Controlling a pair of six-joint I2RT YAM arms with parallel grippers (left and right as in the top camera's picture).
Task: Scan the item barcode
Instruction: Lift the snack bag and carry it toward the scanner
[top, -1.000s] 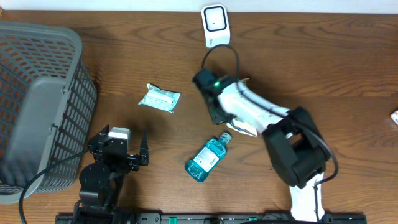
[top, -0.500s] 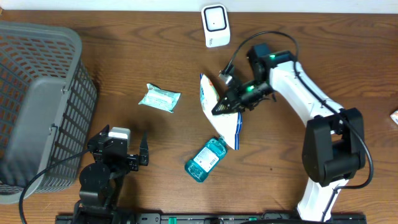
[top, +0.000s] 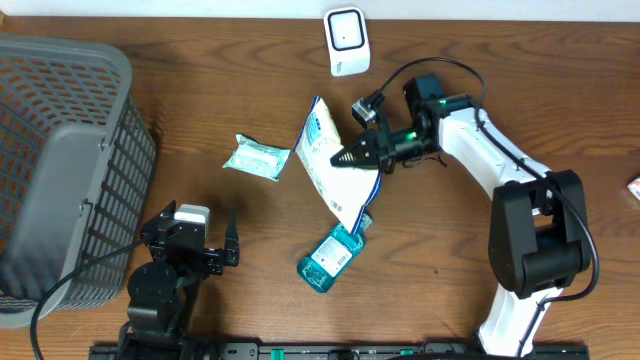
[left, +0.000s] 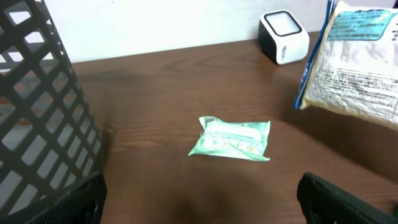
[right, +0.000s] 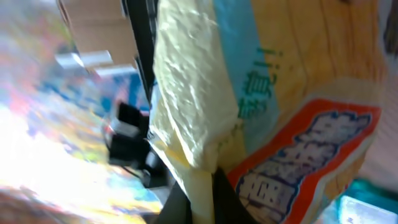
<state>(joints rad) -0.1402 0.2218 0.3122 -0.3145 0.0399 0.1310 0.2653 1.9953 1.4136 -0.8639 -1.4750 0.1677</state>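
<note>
bag (top: 330, 190): likely light, crinkly, floppy; best pinched at the edge, centre frame.
right gripper (top: 340, 160): clamped tight on bag edge.
left gripper (top: 228, 250): spread wide, empty, lower left.

Low over the table, looking out from my left gripper (left: 199, 196).
My two dark fingers (left: 345, 199) sit wide apart at the bottom corners, with bare brown table (left: 155, 93) between them. A small green packet (left: 231, 138) lies flat just ahead. The grey lattice basket (left: 37, 106) fills my left side. Near the table's far edge, before the white wall (left: 155, 25), stands the white scanner (left: 284, 37). A printed bag (left: 357, 62) with a blue edge hangs tilted at the right, near the scanner, partly out of view.
</note>
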